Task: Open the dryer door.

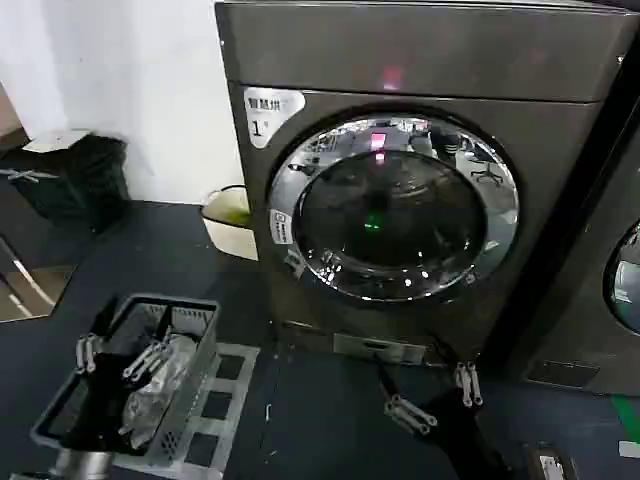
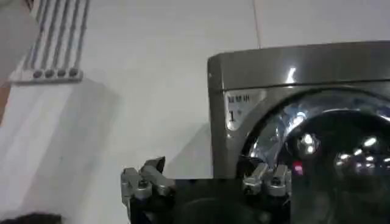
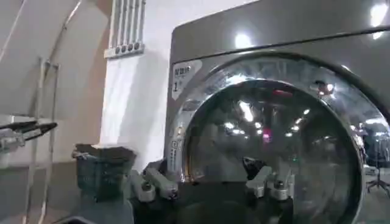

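Right tool (image 1: pixel 432 398) hangs low on the floor side, just in front of the dryer (image 1: pixel 560 120) base, fingers spread wide, holding nothing. Left tool (image 1: pixel 118 357) sits over the grey basket (image 1: pixel 190 400) at left, also spread, empty, idle. Beyond them the dryer door (image 1: pixel 392 208) is shut flush, chrome rim all round, label "1" (image 1: pixel 268 112) above its left edge. Step in hand: reach for the door. My read: lift the right tool to a rim edge, hook behind the chrome, pull outward along the hinge arc. Slick rim may slip; grip side unclear.
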Motion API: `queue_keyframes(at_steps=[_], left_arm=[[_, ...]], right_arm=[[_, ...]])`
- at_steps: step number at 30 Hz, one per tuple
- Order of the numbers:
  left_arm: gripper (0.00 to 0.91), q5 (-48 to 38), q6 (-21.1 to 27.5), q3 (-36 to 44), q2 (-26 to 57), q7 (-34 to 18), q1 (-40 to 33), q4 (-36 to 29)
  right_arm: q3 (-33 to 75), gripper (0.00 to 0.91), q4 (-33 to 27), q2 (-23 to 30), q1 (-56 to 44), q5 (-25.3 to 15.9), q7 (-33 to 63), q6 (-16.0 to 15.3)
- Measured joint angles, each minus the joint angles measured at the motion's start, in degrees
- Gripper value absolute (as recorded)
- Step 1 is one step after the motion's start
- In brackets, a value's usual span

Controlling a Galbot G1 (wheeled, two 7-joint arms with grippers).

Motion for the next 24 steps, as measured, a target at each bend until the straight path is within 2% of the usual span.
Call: queue_keyframes(at_steps=[5, 13, 17, 24], left_arm=[[0.907, -0.23, -0.13, 0.25, -0.21, -0.17, 0.68, -0.07], [0.907, -0.81, -0.24, -1.35, -0.36, -0.30, 1.51, -0.85], [0.907, -0.74, -0.48, -2.20, -0.47, -0.28, 1.93, -0.86], [0.907, -0.04, 0.41, -2.81, -0.81, -1.12, 1.84, -0.94]], right_arm=[[3.24, 0.907, -3.97, -6.21, 6.54, 9.32, -1.21, -2.56], [-1.64, 0.907, -15.71, -19.16, 20.24, 18.80, -1.99, -3.44], [-8.27, 0.907, -22.42, -23.10, 29.66, 21.77, -2.08, -3.35], [-21.25, 0.907, -31.95, -23.99, 46.92, 21.85, -1.75, -4.32]])
